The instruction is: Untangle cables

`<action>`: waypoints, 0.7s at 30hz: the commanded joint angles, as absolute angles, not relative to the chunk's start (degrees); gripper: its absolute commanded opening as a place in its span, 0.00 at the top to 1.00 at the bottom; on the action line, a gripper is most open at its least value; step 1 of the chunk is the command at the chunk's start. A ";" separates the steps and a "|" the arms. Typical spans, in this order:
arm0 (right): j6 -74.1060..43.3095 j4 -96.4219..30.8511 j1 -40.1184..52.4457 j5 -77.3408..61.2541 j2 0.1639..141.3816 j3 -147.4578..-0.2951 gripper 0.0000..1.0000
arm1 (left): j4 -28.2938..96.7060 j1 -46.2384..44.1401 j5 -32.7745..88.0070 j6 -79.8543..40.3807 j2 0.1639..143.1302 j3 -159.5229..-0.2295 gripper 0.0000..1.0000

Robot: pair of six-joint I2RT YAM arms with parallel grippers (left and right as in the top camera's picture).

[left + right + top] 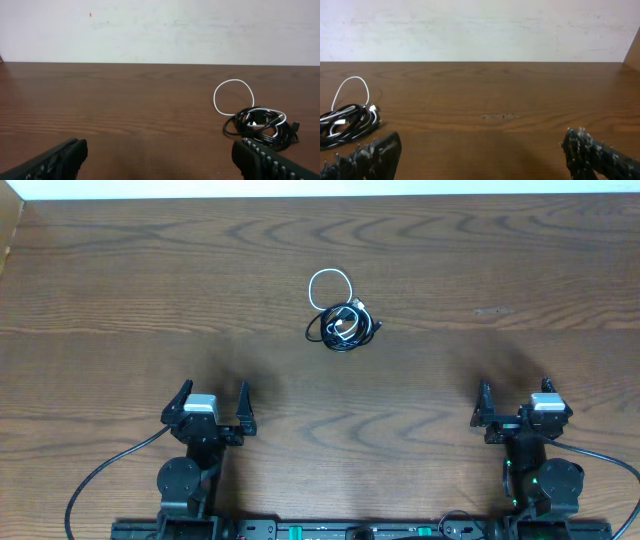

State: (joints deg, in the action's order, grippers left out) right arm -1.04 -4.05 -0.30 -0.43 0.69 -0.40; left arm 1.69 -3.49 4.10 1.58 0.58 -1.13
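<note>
The cables (343, 324) lie in one small tangle on the wooden table (120, 290), past the middle: black cords coiled together with a white cord whose loop (330, 287) sticks out toward the far side. The tangle shows at the right of the left wrist view (260, 127) and at the left of the right wrist view (347, 125). My left gripper (212, 409) is open and empty at the near left, well short of the tangle. My right gripper (517, 408) is open and empty at the near right.
A pale wall (160, 30) runs along the table's far edge. A small scuff mark (499, 116) lies on the wood right of the tangle. Thin black cables (100, 475) trail from both grippers toward the near edge.
</note>
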 commanded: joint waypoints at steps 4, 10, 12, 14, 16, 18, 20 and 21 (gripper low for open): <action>-0.58 -4.34 -0.75 -0.34 0.38 -0.32 0.01 | 3.81 -3.62 4.45 2.35 0.23 -0.23 0.02; -0.64 -3.79 -0.75 -0.34 0.38 -0.32 0.01 | 3.81 -3.62 4.45 2.35 0.23 -0.23 0.02; -2.52 -1.93 -0.75 -1.50 0.38 -0.32 0.01 | 3.81 -3.62 4.45 2.35 0.23 -0.23 0.02; -9.10 2.04 -0.73 -5.82 0.38 -0.32 0.01 | 3.81 -3.62 4.45 2.35 0.23 -0.23 0.02; -20.25 6.98 -0.71 -13.54 0.38 -0.32 0.01 | 3.79 -3.62 5.08 2.28 0.23 -0.23 0.02; -34.94 13.58 -0.71 -22.15 0.38 -0.32 0.01 | 3.62 -3.62 7.05 0.82 0.23 -0.25 0.02; -52.66 20.88 -0.71 -35.24 0.38 -0.32 0.01 | 3.60 -3.62 7.49 -4.49 0.23 -0.27 0.02; -54.78 21.67 -0.71 -36.45 0.38 -0.32 0.01 | 3.60 -3.62 7.49 -6.44 0.23 -0.27 0.02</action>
